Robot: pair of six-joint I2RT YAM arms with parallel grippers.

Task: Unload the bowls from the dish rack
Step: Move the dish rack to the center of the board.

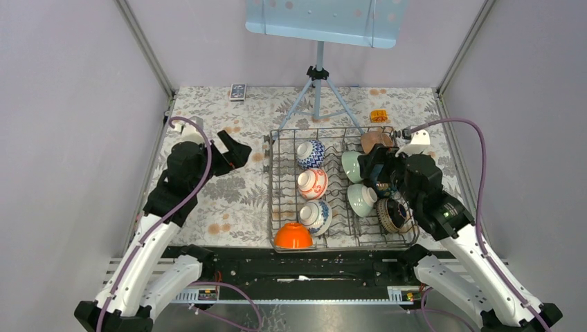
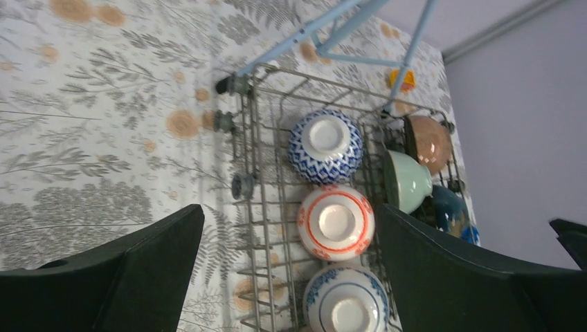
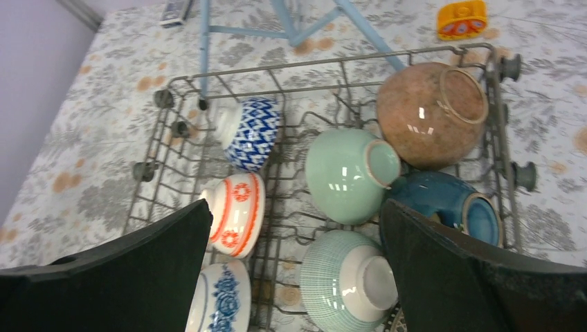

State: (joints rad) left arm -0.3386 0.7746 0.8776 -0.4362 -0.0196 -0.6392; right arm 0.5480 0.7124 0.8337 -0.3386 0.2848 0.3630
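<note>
Presently: dish rack point(image 1: 271, 207) is loaded, and every bowl in view sits inside it.

Near left corner of the rack: orange bowl point(image 1: 293, 236), upside down. Going back along the left row, on edge among the tines: blue floral bowl point(image 1: 317, 216), red-and-white bowl point(image 1: 312, 183), then blue zigzag bowl point(image 1: 311, 153) toward the far wall.

Right row, near end: dark brown bowl point(image 1: 391, 214), partly hidden under the right arm. Behind it come the striped pale green bowl point(image 3: 346, 277) and the plain pale green bowl point(image 3: 346, 173), with the deep blue bowl point(image 3: 443, 204) just beside it along the right wall. Brown bowl point(image 3: 429, 114) sits in the far right corner.

Right gripper point(image 3: 296, 207) hovers over the rack's right row, fingers spread wide, gripping nothing. Left gripper point(image 1: 237, 150) is off the rack's left side, level with its far half, over the tablecloth point(image 1: 235, 200). It is likewise spread wide and empty.

Past the rack's far wall: tripod stand point(image 1: 318, 90). A small orange object point(image 1: 378, 115) lies beyond the far right corner.
</note>
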